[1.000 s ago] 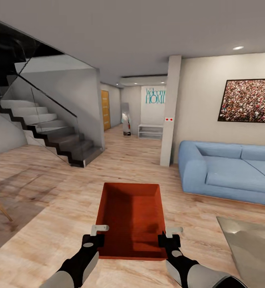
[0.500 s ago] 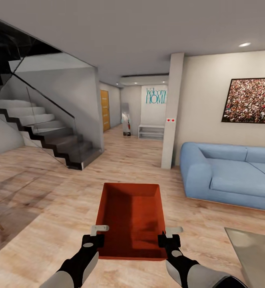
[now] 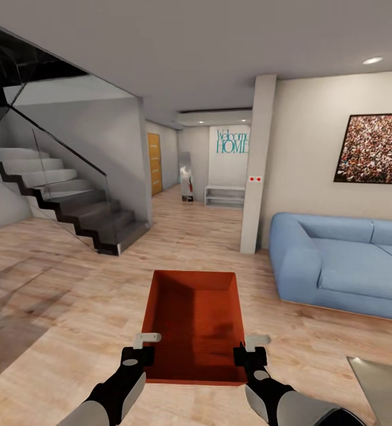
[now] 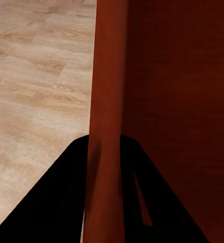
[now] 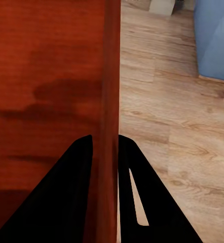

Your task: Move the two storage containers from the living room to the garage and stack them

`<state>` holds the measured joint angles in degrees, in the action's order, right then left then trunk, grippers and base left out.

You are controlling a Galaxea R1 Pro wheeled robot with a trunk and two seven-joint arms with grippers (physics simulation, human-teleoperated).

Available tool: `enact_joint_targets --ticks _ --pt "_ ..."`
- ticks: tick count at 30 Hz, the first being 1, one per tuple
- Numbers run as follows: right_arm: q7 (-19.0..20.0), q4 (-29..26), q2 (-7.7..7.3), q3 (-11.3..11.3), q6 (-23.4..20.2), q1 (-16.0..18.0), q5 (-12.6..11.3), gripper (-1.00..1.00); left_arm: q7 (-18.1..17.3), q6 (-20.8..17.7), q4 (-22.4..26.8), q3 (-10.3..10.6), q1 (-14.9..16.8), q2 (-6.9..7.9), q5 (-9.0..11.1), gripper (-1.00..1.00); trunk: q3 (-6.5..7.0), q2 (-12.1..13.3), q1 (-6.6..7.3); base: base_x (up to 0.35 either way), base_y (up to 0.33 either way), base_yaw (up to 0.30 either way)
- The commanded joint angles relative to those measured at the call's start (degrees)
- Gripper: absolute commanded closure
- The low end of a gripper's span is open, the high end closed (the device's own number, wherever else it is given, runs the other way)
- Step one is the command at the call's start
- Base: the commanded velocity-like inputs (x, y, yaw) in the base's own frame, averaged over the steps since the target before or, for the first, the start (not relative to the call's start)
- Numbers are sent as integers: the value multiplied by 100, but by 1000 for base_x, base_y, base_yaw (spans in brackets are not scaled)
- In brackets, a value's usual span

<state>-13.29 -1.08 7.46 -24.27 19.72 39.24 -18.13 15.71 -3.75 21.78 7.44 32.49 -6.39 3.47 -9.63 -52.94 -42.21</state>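
I hold one orange-red storage container (image 3: 194,322) low in front of me, over the light wood-plank living room floor (image 3: 71,307). My left gripper (image 3: 143,350) is shut on its left wall near the near corner, and my right gripper (image 3: 250,349) is shut on its right wall. In the left wrist view the thin red wall (image 4: 108,91) runs between the two black fingers (image 4: 51,207) of the left gripper (image 4: 104,140). The right wrist view shows the right gripper (image 5: 105,137) pinching the other wall (image 5: 111,71) the same way. The bin's inside looks empty.
A dark staircase with a glass rail (image 3: 71,201) stands at the left. A blue sofa (image 3: 337,266) is at the right, with a white pillar (image 3: 256,165) beside it. Between them a wood-floored hallway (image 3: 201,216) leads to a white shelf (image 3: 224,195). A grey rug corner (image 3: 385,387) lies at the lower right.
The camera has moved forward: stairs slid left, sofa and rug slid right, and the wooden leg at the left edge left the picture. Both grippers keep their hold on the container.
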Motion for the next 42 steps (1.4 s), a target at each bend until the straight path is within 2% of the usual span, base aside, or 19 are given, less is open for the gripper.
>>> enact_joint_targets --ticks 1,36,42 --pt "-11 -15 1 257 14 5 25 100 152 -47 11 -489 3 15 -13 100 -8 -6 -4 322 0 0" --pt "-15 -14 1 257 14 5 20 100 151 -47 10 -489 3 15 -13 100 -8 -6 -4 322 0 0" --pt "-12 -15 -1 257 14 5 20 100 150 -47 3 -489 3 15 -13 100 -8 -6 -4 323 0 176"
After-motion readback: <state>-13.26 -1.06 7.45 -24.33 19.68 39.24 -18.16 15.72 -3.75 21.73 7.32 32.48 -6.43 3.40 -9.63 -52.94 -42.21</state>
